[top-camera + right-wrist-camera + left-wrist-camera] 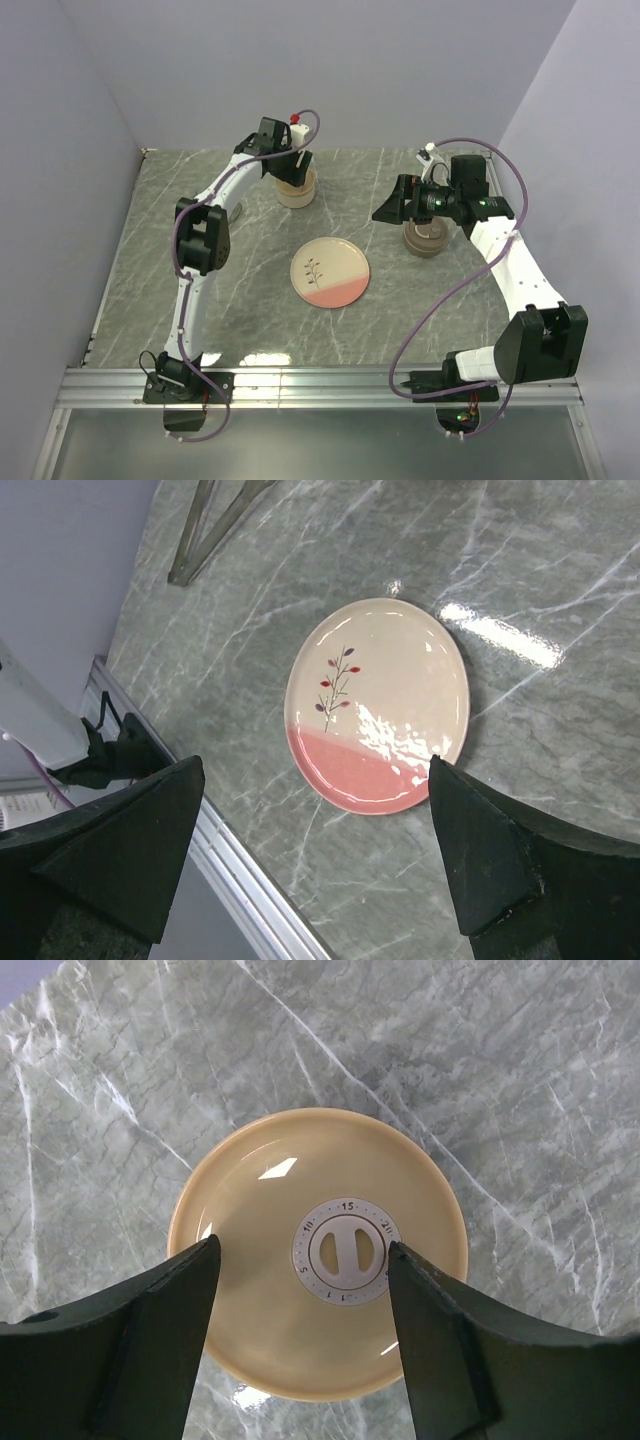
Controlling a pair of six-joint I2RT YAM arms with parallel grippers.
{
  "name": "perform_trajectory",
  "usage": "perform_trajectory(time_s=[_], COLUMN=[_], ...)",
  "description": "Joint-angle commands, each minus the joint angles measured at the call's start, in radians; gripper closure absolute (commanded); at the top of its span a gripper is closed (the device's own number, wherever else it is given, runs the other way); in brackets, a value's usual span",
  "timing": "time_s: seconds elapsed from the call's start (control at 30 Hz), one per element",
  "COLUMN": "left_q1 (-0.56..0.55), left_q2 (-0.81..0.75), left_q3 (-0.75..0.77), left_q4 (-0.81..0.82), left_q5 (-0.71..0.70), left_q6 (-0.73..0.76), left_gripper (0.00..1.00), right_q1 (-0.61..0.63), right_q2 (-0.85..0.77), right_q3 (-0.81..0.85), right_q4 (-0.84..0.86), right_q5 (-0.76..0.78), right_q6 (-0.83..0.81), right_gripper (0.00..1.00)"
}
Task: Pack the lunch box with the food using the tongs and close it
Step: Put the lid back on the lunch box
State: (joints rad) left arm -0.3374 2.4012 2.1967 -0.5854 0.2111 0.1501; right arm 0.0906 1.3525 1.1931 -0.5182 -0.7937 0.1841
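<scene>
The left arm, left of the plate, and the right arm, right of it, are white with black joints. A purple cable loops along each. Their fingers are dark wedges.

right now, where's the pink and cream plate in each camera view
top external: plate at the centre of the table.
left wrist: not in it.
right wrist: plate mid-frame, pink part toward the bottom.
shared landmark: the grey marbled table top, in all three.
</scene>
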Motion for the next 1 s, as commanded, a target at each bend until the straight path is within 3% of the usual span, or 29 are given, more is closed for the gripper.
perform_trajectory(time_s=[0.0,0.47,0.97], left_q1=[-0.005,-0.002,0.000], left_q2=[0.016,0.009,0.015], left_q3=[-0.068,-0.160,-0.140], left_q4=[-0.090,-0.143,-0.157], left_q5=[-0.026,-0.013,0.014], left_q6=[0.031,0.062,0.055], left_gripper=[0.27,0.30,0.31], right_q1=[-0.006,-0.006,-0.006], right_q2=[0.005,-0.007,-0.013], right_q3=[0.017,0.007,0.002], right_q4=[0.009,0.004,-0.002], right_q5=[0.004,0.016,0.016], right_q6=[-0.012,-0.025,-0.034], right_gripper=[0.00,0.00,0.00])
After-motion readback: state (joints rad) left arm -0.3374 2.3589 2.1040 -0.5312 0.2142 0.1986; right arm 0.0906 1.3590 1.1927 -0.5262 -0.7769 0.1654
